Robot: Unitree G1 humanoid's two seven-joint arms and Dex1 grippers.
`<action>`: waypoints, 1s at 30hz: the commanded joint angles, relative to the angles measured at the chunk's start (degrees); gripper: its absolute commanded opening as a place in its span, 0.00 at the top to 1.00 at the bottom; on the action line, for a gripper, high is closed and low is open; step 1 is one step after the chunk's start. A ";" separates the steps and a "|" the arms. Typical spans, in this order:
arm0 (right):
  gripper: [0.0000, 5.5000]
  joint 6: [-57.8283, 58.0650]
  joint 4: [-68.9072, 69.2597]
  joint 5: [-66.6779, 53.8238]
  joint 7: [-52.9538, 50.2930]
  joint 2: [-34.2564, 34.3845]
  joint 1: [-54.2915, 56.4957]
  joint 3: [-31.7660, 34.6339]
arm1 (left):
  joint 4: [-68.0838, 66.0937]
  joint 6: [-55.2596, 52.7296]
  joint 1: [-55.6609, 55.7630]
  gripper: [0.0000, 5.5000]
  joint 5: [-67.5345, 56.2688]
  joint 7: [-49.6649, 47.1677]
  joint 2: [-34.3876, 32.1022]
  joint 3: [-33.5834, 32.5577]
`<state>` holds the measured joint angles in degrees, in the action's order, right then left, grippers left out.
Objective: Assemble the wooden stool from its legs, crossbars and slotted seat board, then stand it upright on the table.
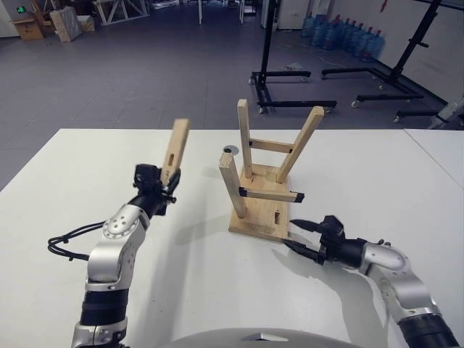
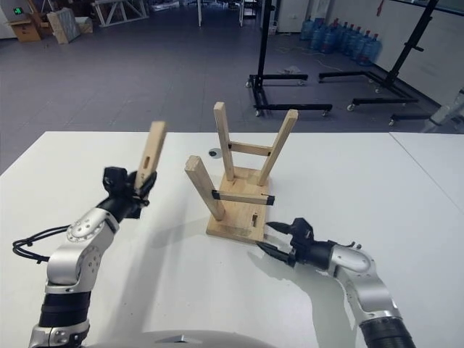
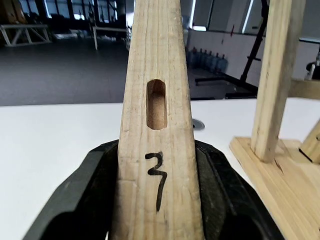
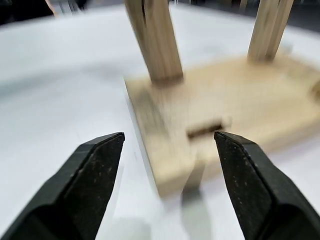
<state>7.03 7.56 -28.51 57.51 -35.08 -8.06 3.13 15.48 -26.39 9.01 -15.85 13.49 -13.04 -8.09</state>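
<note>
Your left gripper (image 1: 167,185) clamps a pale slotted wooden leg (image 1: 176,148); your right gripper (image 1: 291,233) sits partly open beside the flat wooden seat board (image 1: 262,220).

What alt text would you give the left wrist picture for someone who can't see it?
The left gripper clamps a wooden leg with an oval slot and a handwritten mark. Behind it, on the white table, a seat board carries another upright leg.
</note>
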 commanded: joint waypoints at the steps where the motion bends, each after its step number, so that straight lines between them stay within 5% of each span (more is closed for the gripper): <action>1: 0.40 7.33 9.51 -6.37 -2.70 -2.77 -2.96 6.11 | 2.35 2.38 4.74 0.63 -2.98 0.51 -0.49 -3.06; 7: 0.40 13.44 7.93 -11.74 -7.85 -1.24 -0.85 11.97 | 8.88 2.86 9.44 0.63 -9.29 3.23 -1.08 -4.00; 13: 0.40 21.10 12.22 -29.81 -20.08 6.60 10.01 16.05 | 10.74 11.51 10.51 0.63 -0.41 11.42 -7.26 5.73; 22: 0.40 24.14 11.25 -38.79 -34.31 21.31 25.32 8.20 | -5.12 28.51 11.79 0.63 10.83 16.20 -8.34 13.72; 30: 0.40 24.09 1.94 -38.14 -35.99 28.97 30.54 6.14 | -13.09 35.17 12.83 0.63 10.23 20.34 -6.75 16.08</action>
<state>31.14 11.63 -67.35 21.60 -6.98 20.74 9.09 2.86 7.66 20.47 -5.15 32.22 -20.29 6.98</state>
